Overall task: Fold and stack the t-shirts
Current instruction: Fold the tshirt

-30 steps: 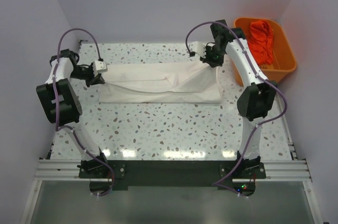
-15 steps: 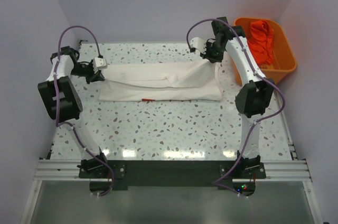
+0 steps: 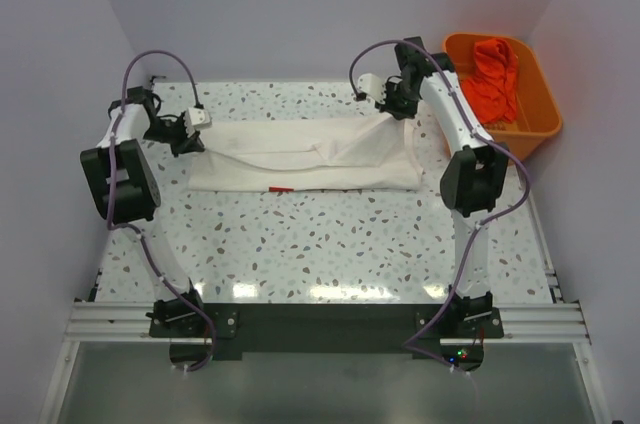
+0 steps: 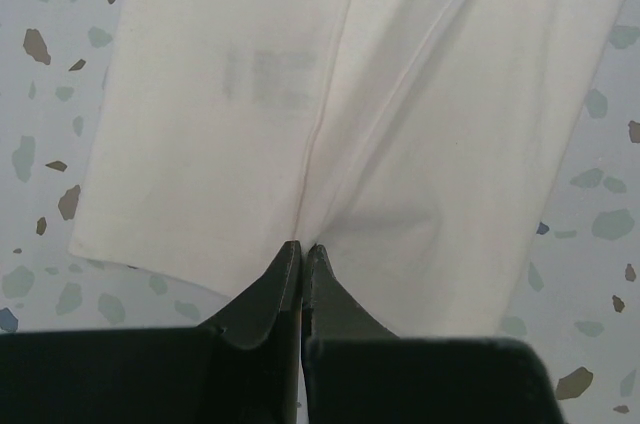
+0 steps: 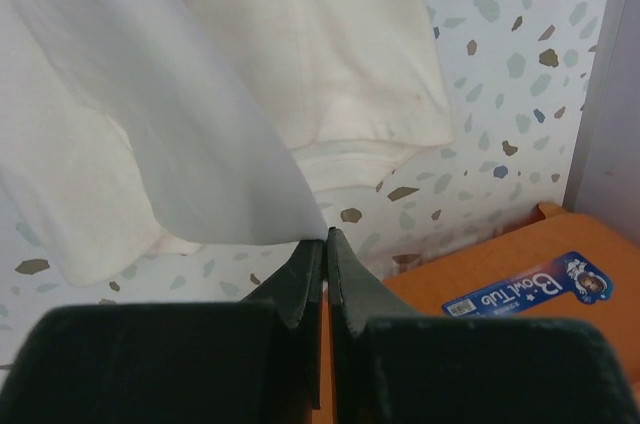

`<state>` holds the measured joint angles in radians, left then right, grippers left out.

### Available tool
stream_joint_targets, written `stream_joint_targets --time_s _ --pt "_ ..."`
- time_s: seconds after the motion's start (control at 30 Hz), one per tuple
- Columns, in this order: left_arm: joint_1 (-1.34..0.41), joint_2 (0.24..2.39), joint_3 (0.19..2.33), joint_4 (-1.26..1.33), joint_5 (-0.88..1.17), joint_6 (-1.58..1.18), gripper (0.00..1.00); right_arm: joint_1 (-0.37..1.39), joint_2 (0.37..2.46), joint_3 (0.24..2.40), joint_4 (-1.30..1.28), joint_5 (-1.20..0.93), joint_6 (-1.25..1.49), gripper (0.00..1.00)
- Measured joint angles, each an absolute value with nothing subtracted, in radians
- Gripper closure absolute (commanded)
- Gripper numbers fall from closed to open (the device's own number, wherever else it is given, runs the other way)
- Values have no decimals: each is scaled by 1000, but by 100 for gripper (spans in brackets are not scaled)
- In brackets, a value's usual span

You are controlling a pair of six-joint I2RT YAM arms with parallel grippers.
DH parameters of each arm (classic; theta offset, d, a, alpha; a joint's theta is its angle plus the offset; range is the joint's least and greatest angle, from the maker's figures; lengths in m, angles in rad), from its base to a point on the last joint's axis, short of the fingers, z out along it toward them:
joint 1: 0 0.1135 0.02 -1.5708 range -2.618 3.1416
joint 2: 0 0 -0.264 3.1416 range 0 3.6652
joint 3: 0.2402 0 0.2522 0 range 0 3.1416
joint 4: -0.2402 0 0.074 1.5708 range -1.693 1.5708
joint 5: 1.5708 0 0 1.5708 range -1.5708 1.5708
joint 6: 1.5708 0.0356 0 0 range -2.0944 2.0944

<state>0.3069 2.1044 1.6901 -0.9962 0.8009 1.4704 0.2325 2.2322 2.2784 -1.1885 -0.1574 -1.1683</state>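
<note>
Top view: t-shirt (image 3: 305, 159) lies spread out left of the orange tub (image 3: 530, 129), long axis aimed straight at the tub, both ends held.
Left wrist: left gripper (image 4: 302, 249) pinches the end far from the tub.
Right wrist: right gripper (image 5: 325, 236) clamps the tub-side edge, lifted.

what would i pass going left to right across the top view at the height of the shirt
left tool → white t-shirt → right tool → orange tub
</note>
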Motion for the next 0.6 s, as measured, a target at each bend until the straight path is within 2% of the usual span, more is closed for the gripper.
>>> stream_joint_targets --time_s 0.6 --pt "281 2183 1743 -920 762 1378 100 233 2318 2278 -1094 -96 -1169 100"
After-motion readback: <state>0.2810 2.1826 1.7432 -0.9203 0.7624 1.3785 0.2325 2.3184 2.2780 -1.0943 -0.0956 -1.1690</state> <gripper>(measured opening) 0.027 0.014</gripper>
